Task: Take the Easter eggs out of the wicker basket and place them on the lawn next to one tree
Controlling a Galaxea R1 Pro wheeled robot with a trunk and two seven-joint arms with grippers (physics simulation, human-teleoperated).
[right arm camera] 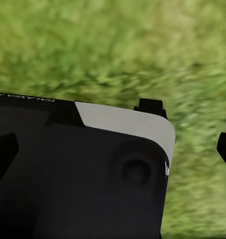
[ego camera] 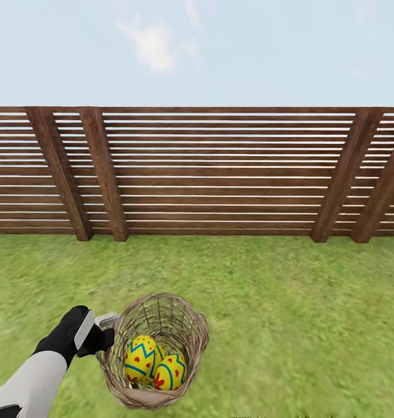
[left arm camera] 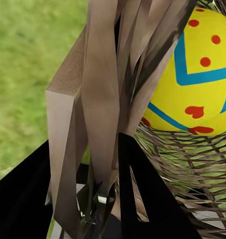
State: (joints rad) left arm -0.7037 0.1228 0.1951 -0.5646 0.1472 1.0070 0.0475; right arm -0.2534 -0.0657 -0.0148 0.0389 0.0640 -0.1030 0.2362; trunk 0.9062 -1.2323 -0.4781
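Note:
The wicker basket is tilted over the lawn at the lower middle of the head view. Inside it lie the Easter eggs, yellow with blue zigzags and red dots: one egg on the left, a second egg to its right, and a third egg mostly hidden behind them. My left gripper is shut on the basket's rim at its left side. In the left wrist view the woven wall runs between the black fingers, with an egg behind it. My right gripper hangs open over grass. The tree is out of view.
A brown slatted wooden fence with slanted posts closes the garden a few metres ahead. Open grass stretches between the basket and the fence and off to the right. A black and white part of the robot's body lies under the right gripper.

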